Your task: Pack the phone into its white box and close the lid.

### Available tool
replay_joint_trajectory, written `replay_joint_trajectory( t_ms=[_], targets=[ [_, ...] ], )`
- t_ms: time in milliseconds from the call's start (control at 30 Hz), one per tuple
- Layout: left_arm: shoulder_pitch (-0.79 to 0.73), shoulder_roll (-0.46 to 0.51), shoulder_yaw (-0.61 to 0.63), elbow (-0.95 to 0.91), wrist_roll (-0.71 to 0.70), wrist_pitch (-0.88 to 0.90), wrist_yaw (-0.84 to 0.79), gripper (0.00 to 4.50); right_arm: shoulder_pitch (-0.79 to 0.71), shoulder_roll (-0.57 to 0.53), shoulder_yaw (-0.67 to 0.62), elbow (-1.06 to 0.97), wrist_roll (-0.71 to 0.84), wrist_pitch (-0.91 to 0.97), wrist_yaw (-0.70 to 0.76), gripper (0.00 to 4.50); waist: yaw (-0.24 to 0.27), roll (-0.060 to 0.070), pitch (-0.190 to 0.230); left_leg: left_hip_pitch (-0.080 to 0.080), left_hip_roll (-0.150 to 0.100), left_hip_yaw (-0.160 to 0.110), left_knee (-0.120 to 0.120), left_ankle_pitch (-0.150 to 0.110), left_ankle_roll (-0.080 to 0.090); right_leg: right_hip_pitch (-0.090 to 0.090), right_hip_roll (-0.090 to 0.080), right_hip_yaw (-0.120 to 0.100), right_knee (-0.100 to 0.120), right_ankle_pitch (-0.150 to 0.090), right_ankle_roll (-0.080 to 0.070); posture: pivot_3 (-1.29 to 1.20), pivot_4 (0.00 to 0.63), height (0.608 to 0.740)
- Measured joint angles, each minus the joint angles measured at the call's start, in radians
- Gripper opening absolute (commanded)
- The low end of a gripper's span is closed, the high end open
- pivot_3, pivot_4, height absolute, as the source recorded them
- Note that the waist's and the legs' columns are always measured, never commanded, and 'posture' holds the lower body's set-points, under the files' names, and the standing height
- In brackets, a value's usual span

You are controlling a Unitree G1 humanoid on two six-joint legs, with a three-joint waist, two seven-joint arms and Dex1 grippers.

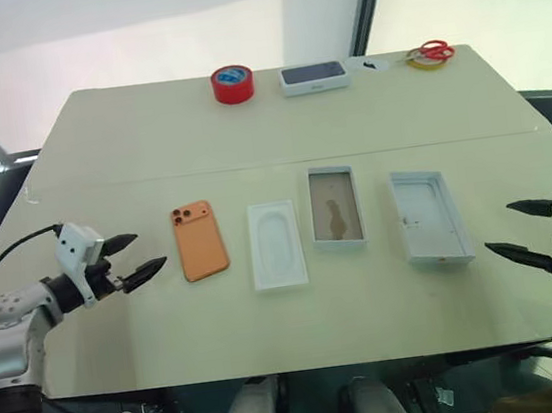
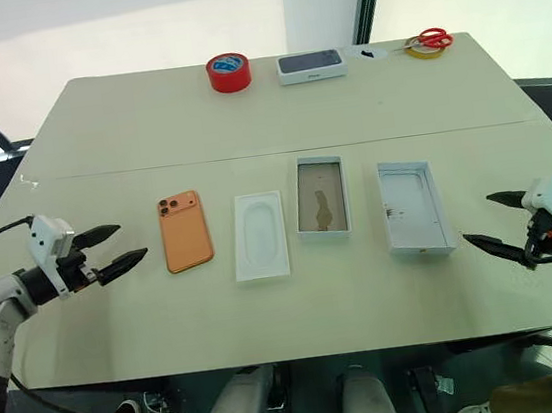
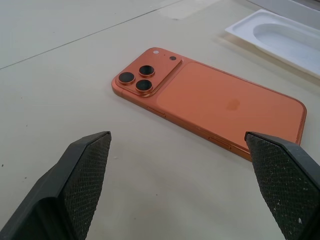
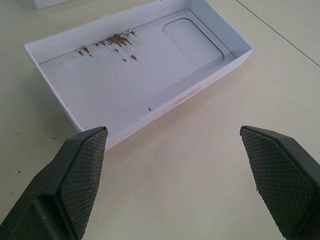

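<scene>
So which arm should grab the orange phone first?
Probably the left. Its open end effector sits right beside the flat orange smartphone, with nothing between. The right end effector is across the table, past the white cardboard lid.

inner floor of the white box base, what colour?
Brownish, with a darker blotch down the middle of the white box. Shows best in the left eye view.

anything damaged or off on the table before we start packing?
The lid, lying open side up near the right hand, has brown scuff marks torn into its inner face along one long side. The white box has a brownish stained floor. The phone looks intact.
</scene>
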Motion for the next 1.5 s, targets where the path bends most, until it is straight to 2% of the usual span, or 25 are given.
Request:
replay_joint_trajectory(
  t_ms=[833,1033,1167,1267,1400,1500],
  targets=[
    [-0.003,0.002,-0.009,-0.042,-0.001,-0.036,-0.026,4.50,-0.006,0.003,0.022,-0.020,-0.005,-0.018,-0.026,4.44,0.000,0.000,0.000,0.000,0.000,0.000,-0.001,0.000,0.000,0.000,0.000,0.000,0.000,0.000,0.000,0.00,0.150,0.738],
    [-0.012,-0.006,-0.033,-0.124,-0.006,0.029,0.003,4.50,-0.031,0.010,0.045,-0.091,-0.002,0.007,-0.040,4.44,0.000,0.000,0.000,0.000,0.000,0.000,-0.001,0.000,0.000,0.000,0.000,0.000,0.000,0.000,0.000,0.00,0.150,0.738],
    [-0.035,-0.046,-0.078,-0.225,-0.063,0.225,0.063,4.50,-0.066,0.033,0.099,-0.231,0.019,0.069,-0.054,4.44,0.001,0.001,0.000,0.000,0.000,0.000,-0.001,0.000,0.000,0.000,0.000,0.000,0.000,0.000,0.000,0.00,0.150,0.738],
    [-0.065,-0.070,-0.144,-0.292,-0.035,0.326,0.148,4.50,-0.086,0.050,0.151,-0.329,0.033,0.108,-0.062,4.44,0.004,0.001,0.000,0.000,0.000,0.000,0.000,0.000,0.000,0.000,0.000,0.000,0.000,0.000,0.001,0.00,0.150,0.738],
    [-0.142,-0.197,-0.177,-0.353,-0.073,0.570,0.312,4.50,-0.147,0.077,0.216,-0.370,0.035,0.134,-0.074,4.44,0.006,-0.001,0.001,-0.001,0.000,0.000,0.003,0.000,0.000,0.000,0.001,0.000,0.000,0.002,0.003,0.00,0.150,0.738],
    [-0.176,-0.219,-0.205,-0.416,-0.127,0.717,0.356,4.50,-0.162,0.077,0.255,-0.404,0.030,0.135,-0.073,4.44,0.004,-0.001,0.001,-0.001,0.000,0.000,0.003,0.000,0.000,0.000,0.001,0.000,0.000,0.002,0.004,0.00,0.150,0.738]
  ],
)
